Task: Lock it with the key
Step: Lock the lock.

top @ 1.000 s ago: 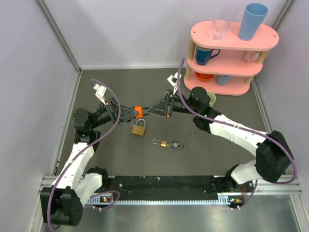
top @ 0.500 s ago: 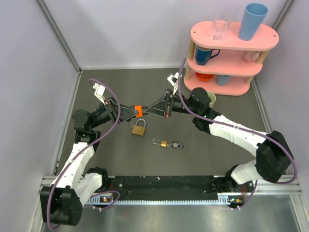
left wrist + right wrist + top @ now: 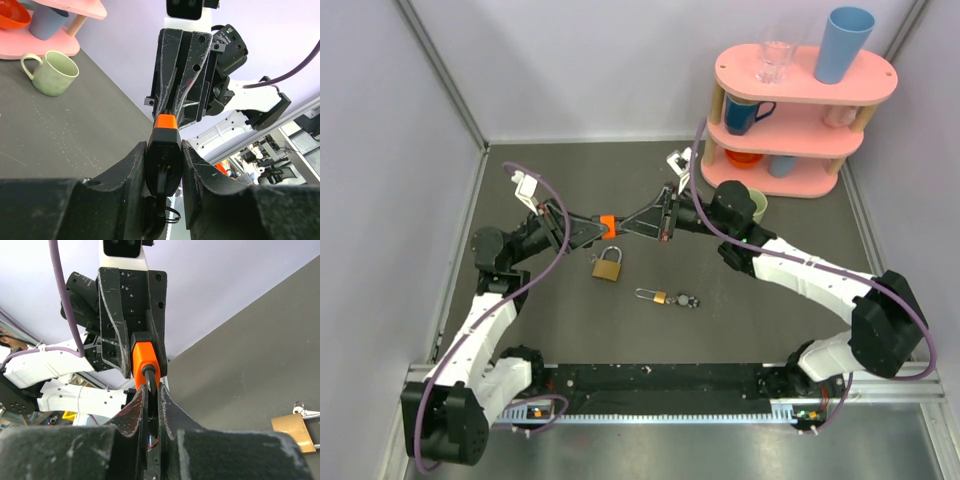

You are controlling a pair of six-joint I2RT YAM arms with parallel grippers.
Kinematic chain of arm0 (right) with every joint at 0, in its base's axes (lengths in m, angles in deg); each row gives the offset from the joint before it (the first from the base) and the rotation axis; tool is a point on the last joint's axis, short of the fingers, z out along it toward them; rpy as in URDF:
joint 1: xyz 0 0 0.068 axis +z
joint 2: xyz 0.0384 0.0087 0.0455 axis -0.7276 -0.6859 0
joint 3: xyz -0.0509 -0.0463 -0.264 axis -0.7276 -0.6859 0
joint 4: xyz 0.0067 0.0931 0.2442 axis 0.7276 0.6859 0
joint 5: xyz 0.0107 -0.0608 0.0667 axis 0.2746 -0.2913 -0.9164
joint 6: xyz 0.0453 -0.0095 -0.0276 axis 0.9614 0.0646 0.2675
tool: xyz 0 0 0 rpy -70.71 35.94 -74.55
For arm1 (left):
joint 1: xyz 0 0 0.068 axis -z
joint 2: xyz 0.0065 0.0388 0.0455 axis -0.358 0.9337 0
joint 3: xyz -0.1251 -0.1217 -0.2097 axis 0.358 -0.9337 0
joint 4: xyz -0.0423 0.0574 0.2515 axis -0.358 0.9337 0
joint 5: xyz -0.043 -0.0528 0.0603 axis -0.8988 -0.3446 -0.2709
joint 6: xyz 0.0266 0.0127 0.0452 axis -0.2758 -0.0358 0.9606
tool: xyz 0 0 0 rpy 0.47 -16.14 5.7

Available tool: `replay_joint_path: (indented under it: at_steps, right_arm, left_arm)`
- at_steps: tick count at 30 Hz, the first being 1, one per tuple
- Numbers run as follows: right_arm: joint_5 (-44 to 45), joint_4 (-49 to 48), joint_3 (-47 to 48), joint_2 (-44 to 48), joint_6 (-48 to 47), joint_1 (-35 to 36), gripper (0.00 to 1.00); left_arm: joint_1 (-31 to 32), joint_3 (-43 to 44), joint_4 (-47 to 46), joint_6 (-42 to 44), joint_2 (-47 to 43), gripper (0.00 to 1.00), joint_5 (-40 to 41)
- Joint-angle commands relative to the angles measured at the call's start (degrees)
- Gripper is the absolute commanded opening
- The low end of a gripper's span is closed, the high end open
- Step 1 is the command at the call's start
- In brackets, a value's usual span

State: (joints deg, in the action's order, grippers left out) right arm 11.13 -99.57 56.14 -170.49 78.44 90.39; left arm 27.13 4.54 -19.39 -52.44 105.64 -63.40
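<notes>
The orange-and-black padlock (image 3: pixel 607 226) is held in the air between both arms, above the dark table. My left gripper (image 3: pixel 594 231) is shut on its black body (image 3: pixel 164 155), one finger on each side. My right gripper (image 3: pixel 626 228) is shut on the black shackle (image 3: pixel 150 376), which comes out of the orange end (image 3: pixel 144 360). In the left wrist view the key (image 3: pixel 161 186) shows as a thin dark stem sitting in the keyhole on the padlock's underside. A small wire ring (image 3: pixel 172 218) hangs from it.
A large brass padlock (image 3: pixel 608 266) lies on the table just below the held one. A small brass padlock on a ring (image 3: pixel 665 297) lies nearer the front. A pink shelf (image 3: pixel 800 110) with cups stands at the back right, a pale green mug (image 3: pixel 757 205) at its foot.
</notes>
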Motion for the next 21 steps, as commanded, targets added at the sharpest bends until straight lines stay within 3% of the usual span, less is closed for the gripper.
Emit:
replay_joint_path:
  at_steps: [1,21]
  right_arm:
    - [-0.3,-1.8,3.3,-1.1,-0.2,4.1,0.0]
    - [-0.6,-2.1,6.0,-1.7,0.1,4.8,0.0]
  left_arm:
    - [4.0,0.8,-5.1,0.1,0.7,0.0,0.2]
    - [11.4,2.8,-6.0,3.1,5.2,0.0,2.9]
